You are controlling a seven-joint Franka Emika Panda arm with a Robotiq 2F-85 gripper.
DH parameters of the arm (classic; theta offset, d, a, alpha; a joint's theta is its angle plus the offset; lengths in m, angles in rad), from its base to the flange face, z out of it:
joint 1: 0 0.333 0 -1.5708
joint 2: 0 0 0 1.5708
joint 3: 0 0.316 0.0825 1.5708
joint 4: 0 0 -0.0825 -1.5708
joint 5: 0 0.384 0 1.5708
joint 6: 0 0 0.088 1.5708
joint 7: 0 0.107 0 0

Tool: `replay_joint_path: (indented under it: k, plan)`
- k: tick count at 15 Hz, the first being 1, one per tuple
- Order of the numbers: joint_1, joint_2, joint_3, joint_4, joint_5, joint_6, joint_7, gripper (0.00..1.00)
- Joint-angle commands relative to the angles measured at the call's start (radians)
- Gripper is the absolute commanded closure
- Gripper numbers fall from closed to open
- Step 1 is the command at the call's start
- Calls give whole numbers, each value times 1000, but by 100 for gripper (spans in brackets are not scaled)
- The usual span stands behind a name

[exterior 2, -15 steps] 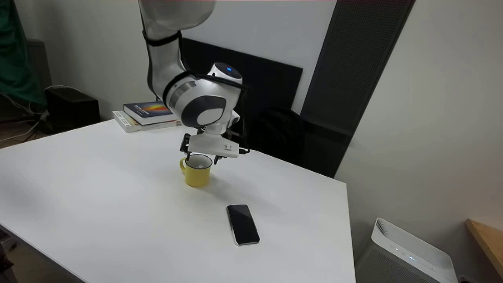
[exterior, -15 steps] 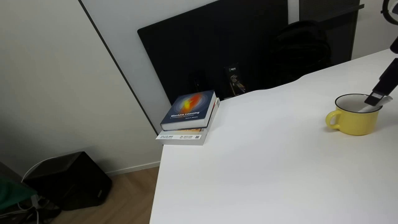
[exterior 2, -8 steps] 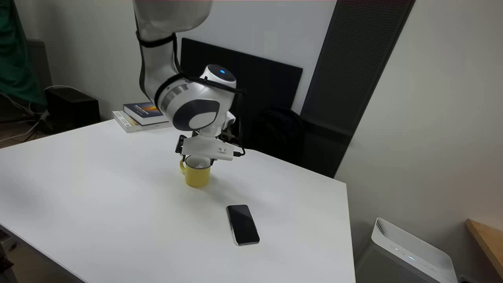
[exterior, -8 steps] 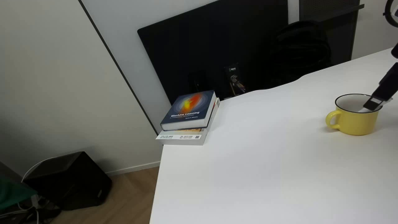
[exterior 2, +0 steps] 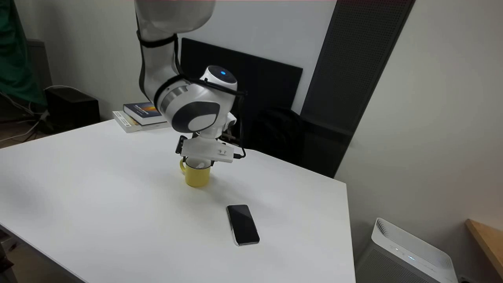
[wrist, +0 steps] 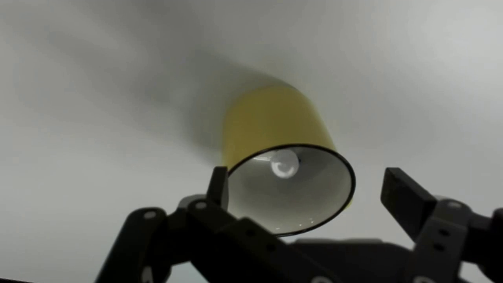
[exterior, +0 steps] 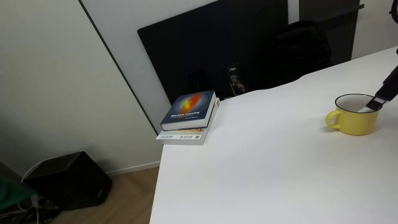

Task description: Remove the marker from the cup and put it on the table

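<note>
Marker (wrist: pixel 285 164) rests inside the cup (exterior: pixel 356 125), its pale round end facing the wrist view; how far it rises past the rim I cannot tell. The cup stands upright, and the step in hand looks to be lining up the grasp. Fingers (wrist: pixel 407 202) are spread wide to either side of the cup's mouth, holding nothing. In the wrist view one overlaps the dark rim while the other stands off from it, so going straight down could land that overlapping one on the rim and tip or slide the cup. In the same view the marker lies a little off the middle, so closing here might shove it sideways, or pinch the cup wall with it and lift both. Caught only by its rounded end, it could twist and drop back. It seems to lean, so a lift not along its length may snag the rim. The arm (exterior 2: pixel 200 110) crowds the rim in an exterior view, making depth easy to misjudge. Let go too high, the marker could roll on the smooth surface (exterior: pixel 248 171), perhaps against the phone (exterior 2: pixel 243 225); the books (exterior: pixel 188 109) lie well apart.
</note>
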State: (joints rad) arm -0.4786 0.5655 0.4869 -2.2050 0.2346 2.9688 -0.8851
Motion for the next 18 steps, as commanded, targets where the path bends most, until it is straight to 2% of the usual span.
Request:
replay_joint_path:
  k: [1, 5, 7, 10, 17, 18]
  plan:
    - [-17, -15, 15, -27, -5, 23, 17, 0]
    - [-16, -16, 15, -35, -8, 28, 22, 0]
    - [-13, -14, 12, -35, -9, 30, 25, 25]
    - [-8, -16, 7, -39, -14, 35, 31, 48]
    - [7, -18, -12, -34, -24, 35, 50, 96]
    - [15, -19, -21, -33, -27, 33, 57, 99]
